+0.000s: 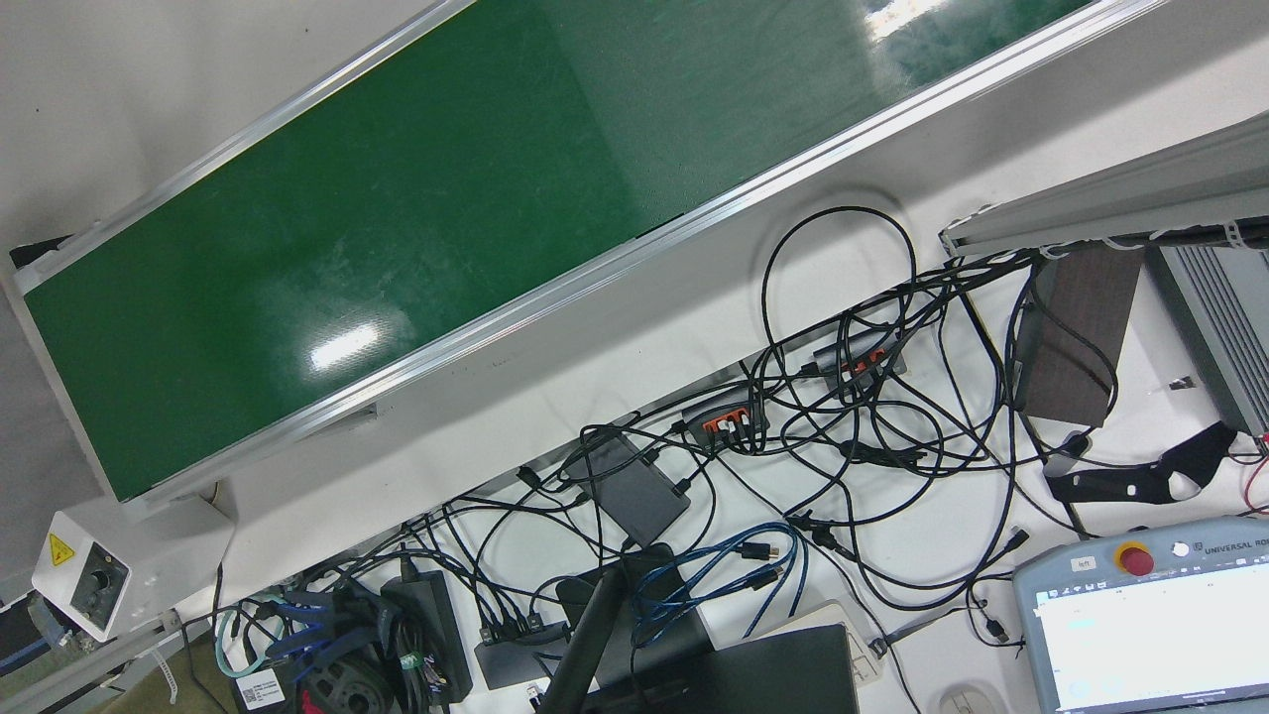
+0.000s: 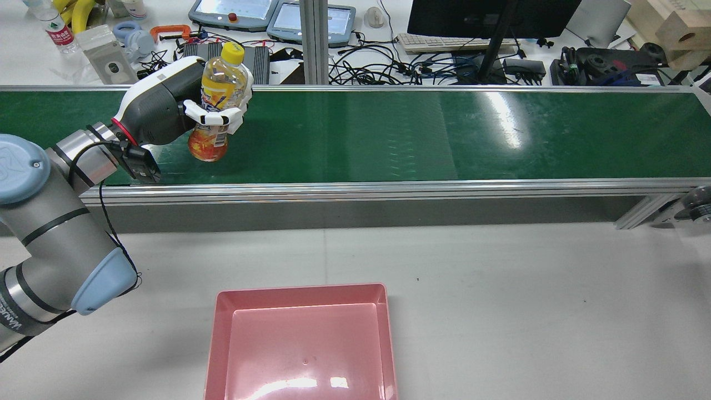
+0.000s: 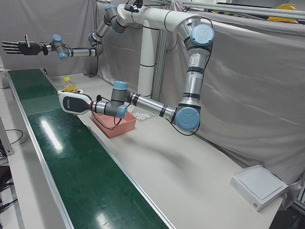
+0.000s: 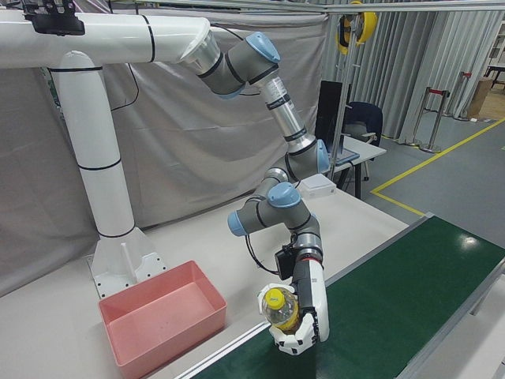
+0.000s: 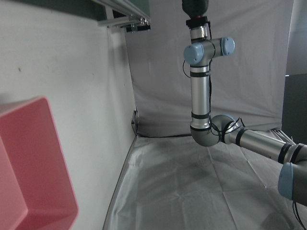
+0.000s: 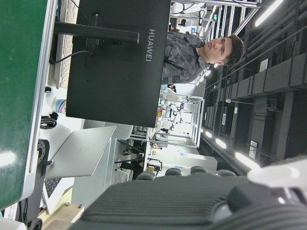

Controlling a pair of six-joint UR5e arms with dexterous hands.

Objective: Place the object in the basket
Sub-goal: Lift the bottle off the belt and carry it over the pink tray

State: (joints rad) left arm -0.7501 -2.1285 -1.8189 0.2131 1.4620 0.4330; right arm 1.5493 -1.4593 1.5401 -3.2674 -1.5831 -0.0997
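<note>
Rear view looks down over the green conveyor belt [image 2: 389, 133] and pink basket [image 2: 303, 339]; corner views share both

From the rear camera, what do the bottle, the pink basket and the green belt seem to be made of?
Bottle: probably clear plastic, since the orange drink shows through; yellow cap.
Pink basket: likely molded plastic, smooth and glossy, with lamp reflections on its floor.
Green belt: seems rubber or PVC, semi-gloss, with bright glare streaks.

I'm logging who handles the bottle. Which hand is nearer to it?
Left. The left hand grips the bottle over the belt; the right hand hangs open, far away.
</note>
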